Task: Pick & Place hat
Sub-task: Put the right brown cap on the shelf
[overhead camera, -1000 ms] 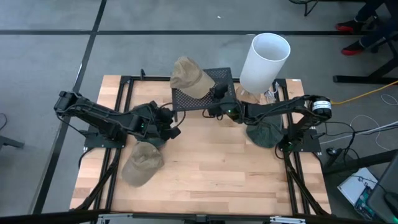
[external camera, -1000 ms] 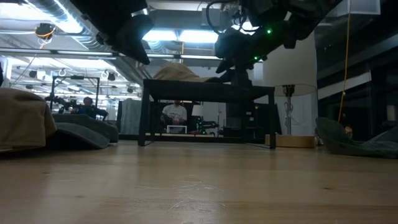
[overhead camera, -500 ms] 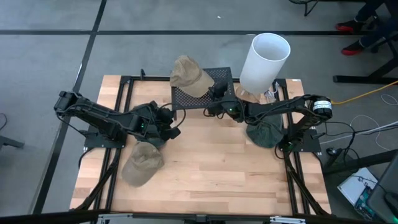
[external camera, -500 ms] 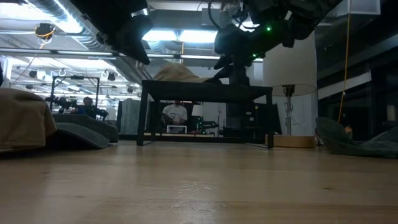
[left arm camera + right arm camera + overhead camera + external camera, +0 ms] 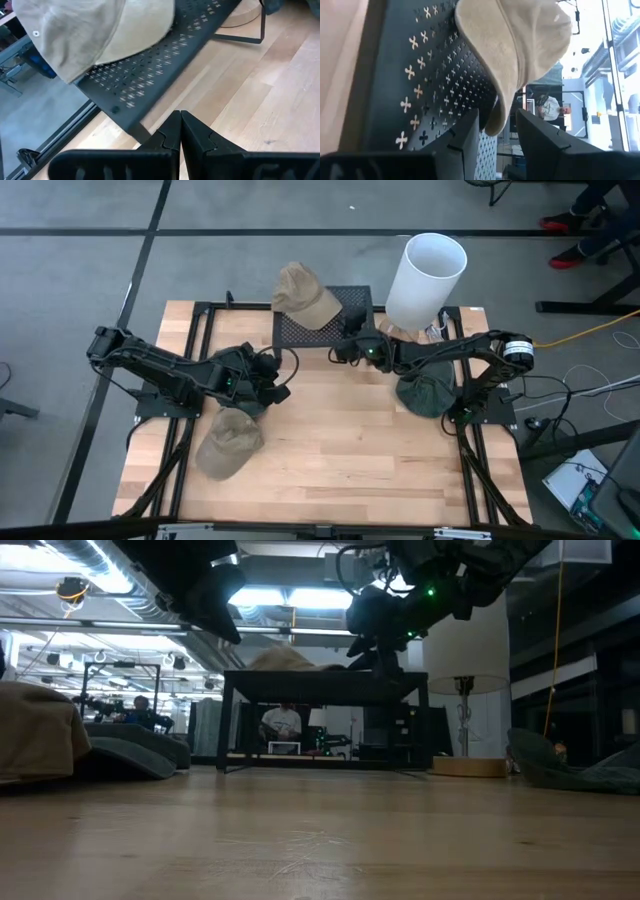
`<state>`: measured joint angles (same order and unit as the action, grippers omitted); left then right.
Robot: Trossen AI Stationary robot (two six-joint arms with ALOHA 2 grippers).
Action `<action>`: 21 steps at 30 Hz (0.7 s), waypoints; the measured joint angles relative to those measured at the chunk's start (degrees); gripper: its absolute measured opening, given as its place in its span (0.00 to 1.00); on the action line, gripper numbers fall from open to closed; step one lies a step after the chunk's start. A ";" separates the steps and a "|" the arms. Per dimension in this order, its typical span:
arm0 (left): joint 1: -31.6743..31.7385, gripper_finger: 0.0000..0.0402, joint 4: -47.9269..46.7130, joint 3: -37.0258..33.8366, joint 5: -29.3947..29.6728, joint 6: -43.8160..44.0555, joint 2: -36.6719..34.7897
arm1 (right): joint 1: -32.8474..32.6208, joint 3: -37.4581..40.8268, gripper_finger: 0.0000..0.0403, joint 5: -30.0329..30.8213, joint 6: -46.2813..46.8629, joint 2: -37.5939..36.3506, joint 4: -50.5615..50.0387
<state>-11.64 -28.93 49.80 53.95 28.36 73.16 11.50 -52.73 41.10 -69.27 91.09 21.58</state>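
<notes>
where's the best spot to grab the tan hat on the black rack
Probably the brim. On the tan hat it is the thin, flat edge lying on the perforated rack, facing the table side. The right gripper already sits there, fingers open either side of the brim edge, so come in level from that side.

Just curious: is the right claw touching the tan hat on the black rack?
Cannot tell. In the right wrist view the tan hat's brim hangs between the right gripper's open fingers, contact unclear.
</notes>
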 joint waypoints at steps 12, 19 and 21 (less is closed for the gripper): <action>0.00 0.00 0.00 -0.02 -0.02 -0.15 0.01 | -1.21 0.02 0.33 2.47 3.05 0.02 -0.57; 0.00 0.01 0.00 -0.02 -0.02 -0.13 0.01 | -5.23 0.02 0.33 6.40 5.67 0.02 -0.50; 0.00 0.01 0.00 -0.02 -0.04 -0.11 0.01 | -6.35 0.02 0.33 5.23 7.22 -0.39 -0.95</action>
<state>-11.64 -28.93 49.78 53.91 28.25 73.17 5.16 -52.71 46.33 -62.05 90.70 20.63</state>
